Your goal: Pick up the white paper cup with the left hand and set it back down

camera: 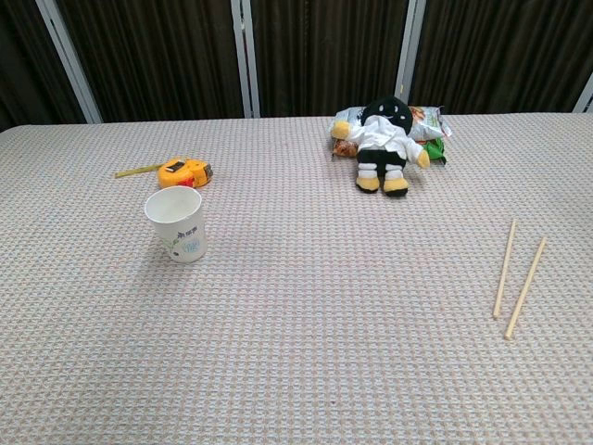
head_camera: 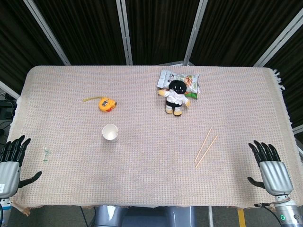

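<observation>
Left hand: the left hand [head_camera: 10, 163] lies at the near left edge of the worktop [head_camera: 142, 189], fingers spread and holding nothing, well apart from the white paper cup [head_camera: 110, 132].
Right hand: the right hand [head_camera: 271, 168] sits at the near right edge, far across from the cup, fingers likewise spread and empty.
Cup: the white paper cup [camera: 176, 223] stands upright on the woven cloth, mouth open, a small printed mark on its side.
Behind the cup: an orange tape measure [camera: 181, 172] lies just beyond it, a short length of tape drawn out.
Far right of the cup: a black-headed plush doll [camera: 384, 144] rests on a snack packet [head_camera: 182, 80].
Near right of the cup: two chopsticks [camera: 517, 275] lie side by side, apart from everything else.
</observation>
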You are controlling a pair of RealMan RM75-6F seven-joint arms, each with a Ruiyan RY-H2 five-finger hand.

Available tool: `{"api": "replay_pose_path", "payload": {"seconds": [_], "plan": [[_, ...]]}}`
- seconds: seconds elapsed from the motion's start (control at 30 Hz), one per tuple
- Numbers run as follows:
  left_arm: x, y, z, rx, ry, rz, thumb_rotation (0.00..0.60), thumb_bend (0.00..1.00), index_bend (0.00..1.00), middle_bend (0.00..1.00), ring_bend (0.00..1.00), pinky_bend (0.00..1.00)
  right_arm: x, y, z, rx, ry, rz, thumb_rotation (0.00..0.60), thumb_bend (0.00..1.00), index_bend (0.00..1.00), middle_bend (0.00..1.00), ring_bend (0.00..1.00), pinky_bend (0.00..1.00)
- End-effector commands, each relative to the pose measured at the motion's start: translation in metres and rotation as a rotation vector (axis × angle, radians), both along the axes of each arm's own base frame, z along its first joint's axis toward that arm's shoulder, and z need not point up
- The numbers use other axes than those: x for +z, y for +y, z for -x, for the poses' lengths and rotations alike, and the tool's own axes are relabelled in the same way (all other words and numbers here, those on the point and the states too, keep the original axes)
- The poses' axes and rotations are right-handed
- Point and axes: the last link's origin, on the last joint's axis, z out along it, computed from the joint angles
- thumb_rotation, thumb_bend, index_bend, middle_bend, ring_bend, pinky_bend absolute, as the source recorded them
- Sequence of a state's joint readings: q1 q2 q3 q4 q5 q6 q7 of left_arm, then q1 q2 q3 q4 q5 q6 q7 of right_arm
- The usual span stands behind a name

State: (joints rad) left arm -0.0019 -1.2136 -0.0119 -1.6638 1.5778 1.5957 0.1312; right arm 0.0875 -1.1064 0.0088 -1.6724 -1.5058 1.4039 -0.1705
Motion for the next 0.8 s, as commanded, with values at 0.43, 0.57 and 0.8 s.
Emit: {"api": "replay_pose_path", "payload": {"seconds": [0.43,0.57,0.8], "plan": [[-0.008,0.020,-0.007,0.011,-0.014,0.039,0.600,0.00,0.00,0.00,0.00,0.00,0.001,0.000,-0.001,0.003,-0.012,-0.003,0.600,0.03,0.00,0.00,0.00,0.00],[-0.010,0.035,-0.015,0.007,-0.011,0.069,0.600,0.00,0.00,0.00,0.00,0.00,0.001,0.001,-0.003,0.006,-0.016,-0.003,0.600,0.03,0.00,0.00,0.00,0.00],[-0.022,0.070,-0.048,-0.020,-0.007,0.136,0.600,0.00,0.00,0.00,0.00,0.00,0.001,0.002,-0.002,0.007,-0.017,-0.008,0.600,0.03,0.00,0.00,0.00,0.00]]}}
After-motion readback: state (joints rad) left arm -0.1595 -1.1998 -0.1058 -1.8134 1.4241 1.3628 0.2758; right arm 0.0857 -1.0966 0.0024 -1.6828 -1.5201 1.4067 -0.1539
